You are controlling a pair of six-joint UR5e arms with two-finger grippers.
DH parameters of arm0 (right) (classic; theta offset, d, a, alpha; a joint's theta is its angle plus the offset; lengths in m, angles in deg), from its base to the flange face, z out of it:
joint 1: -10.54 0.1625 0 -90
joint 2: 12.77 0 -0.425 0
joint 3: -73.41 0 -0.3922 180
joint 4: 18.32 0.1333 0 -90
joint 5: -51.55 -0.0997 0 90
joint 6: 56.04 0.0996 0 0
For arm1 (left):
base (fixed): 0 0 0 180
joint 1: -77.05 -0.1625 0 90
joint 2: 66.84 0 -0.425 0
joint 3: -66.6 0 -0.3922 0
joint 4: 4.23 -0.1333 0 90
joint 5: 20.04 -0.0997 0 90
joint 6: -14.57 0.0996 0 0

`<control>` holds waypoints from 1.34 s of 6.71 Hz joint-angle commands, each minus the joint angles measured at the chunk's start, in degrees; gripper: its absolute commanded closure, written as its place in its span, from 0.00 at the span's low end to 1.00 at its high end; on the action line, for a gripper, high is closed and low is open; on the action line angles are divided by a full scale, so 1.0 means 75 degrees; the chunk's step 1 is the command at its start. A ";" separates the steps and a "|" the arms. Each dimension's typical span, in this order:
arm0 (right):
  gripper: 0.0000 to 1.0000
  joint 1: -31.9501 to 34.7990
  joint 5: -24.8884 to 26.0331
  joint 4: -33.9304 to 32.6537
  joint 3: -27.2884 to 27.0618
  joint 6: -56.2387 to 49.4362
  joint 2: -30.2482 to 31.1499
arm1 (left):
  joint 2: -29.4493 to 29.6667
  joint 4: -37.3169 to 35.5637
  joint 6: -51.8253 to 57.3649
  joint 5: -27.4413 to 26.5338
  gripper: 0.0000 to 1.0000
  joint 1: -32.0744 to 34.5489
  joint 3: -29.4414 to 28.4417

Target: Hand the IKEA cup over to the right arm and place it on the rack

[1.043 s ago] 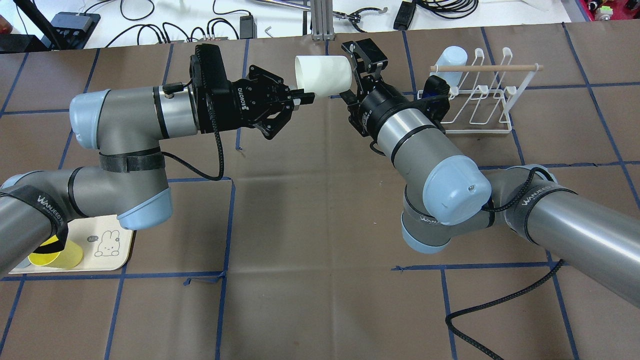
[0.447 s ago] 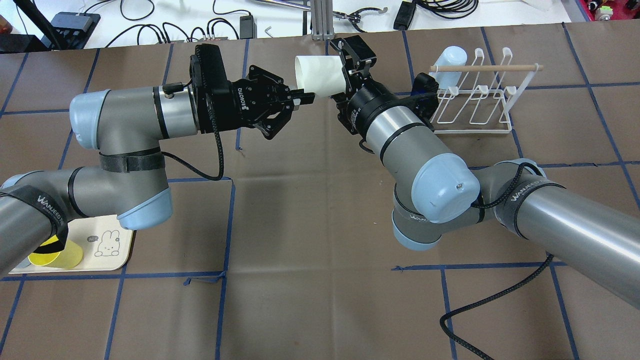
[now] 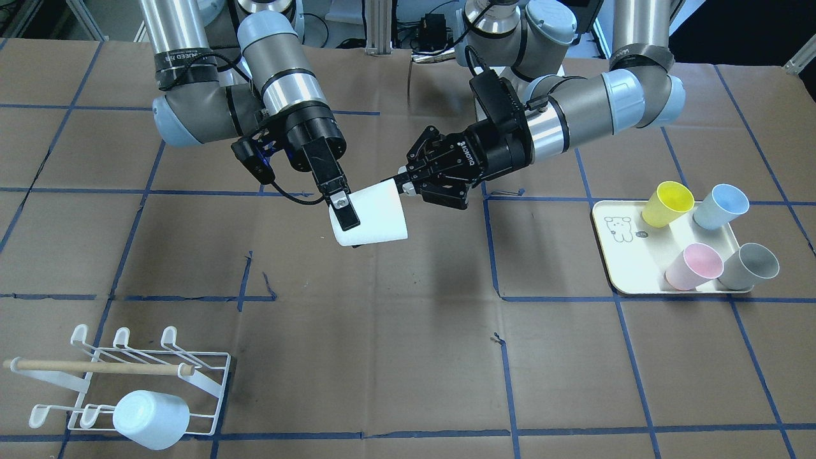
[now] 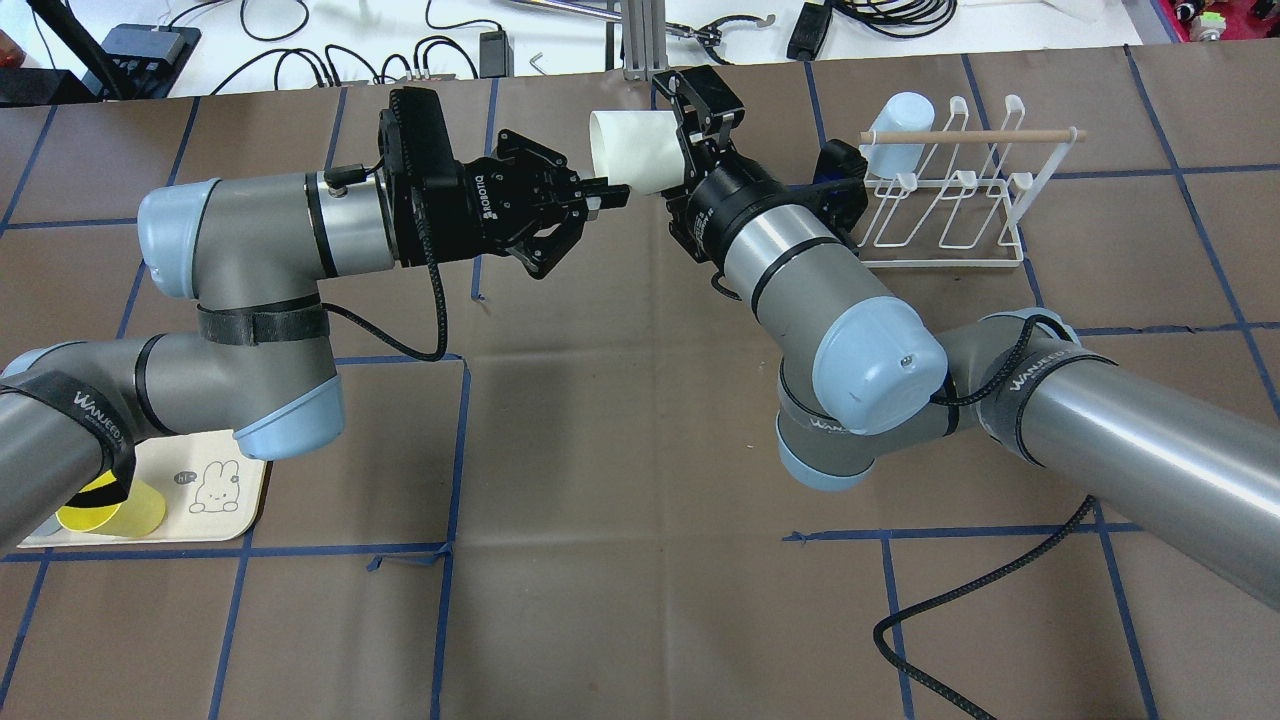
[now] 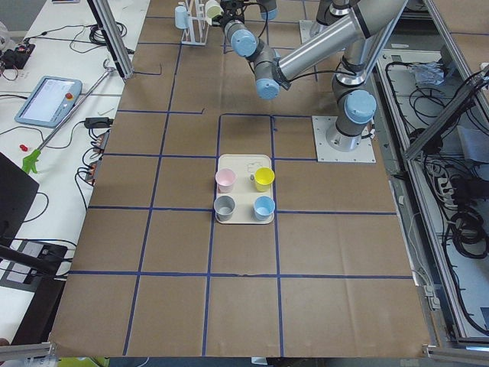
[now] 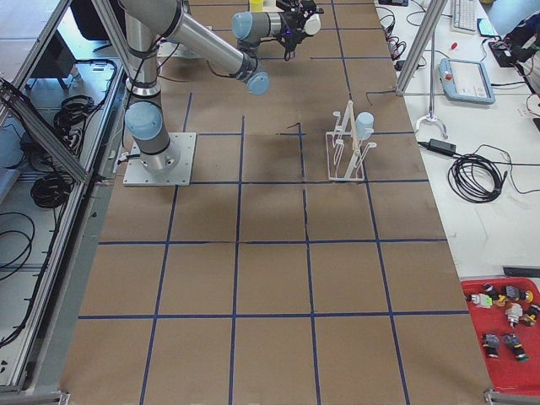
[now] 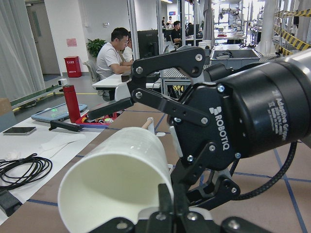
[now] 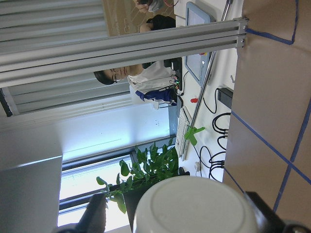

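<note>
The white IKEA cup hangs in mid-air on its side, its mouth toward the left tool, which pinches its rim wall. The right arm, silver-grey with pale blue joint caps, comes in from the robot's right. Its black right tool straddles the cup's base end, jaws spread, with a gap showing beside the cup. The rack, white wire with a pale wooden dowel across it, stands upright on the worktop near that arm's wrist, apart from the cup

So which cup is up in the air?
The white cup: the left gripper holds its rim above the table. The other cups all sit on the tray or the rack.
</note>
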 commanded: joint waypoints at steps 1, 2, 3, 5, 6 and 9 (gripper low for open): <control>0.01 0.0000 -0.0001 -0.0009 0.0050 0.0009 -0.0067 | -0.0021 0.0000 0.0000 0.0000 0.91 0.0000 0.0000; 0.09 0.0000 0.0000 -0.0009 0.0050 -0.0014 -0.0079 | -0.0021 0.0000 0.0000 0.0000 0.91 0.0000 0.0000; 0.23 0.0000 -0.0012 -0.0009 0.0050 -0.0084 -0.0079 | -0.0021 0.0000 0.0000 0.0000 0.91 0.0000 0.0000; 0.43 0.0000 -0.0094 -0.0032 0.0050 -0.0097 -0.0090 | -0.0033 0.0000 0.0000 0.0000 0.91 0.0000 0.0000; 0.54 -0.0011 -0.0094 -0.0032 0.0050 -0.0108 -0.0090 | -0.0021 0.0000 0.0000 0.0000 0.84 0.0000 -0.0012; 0.59 -0.0011 -0.0094 -0.0032 0.0050 -0.0109 -0.0079 | -0.0056 0.0000 -0.0093 -0.0012 0.34 0.0000 -0.0023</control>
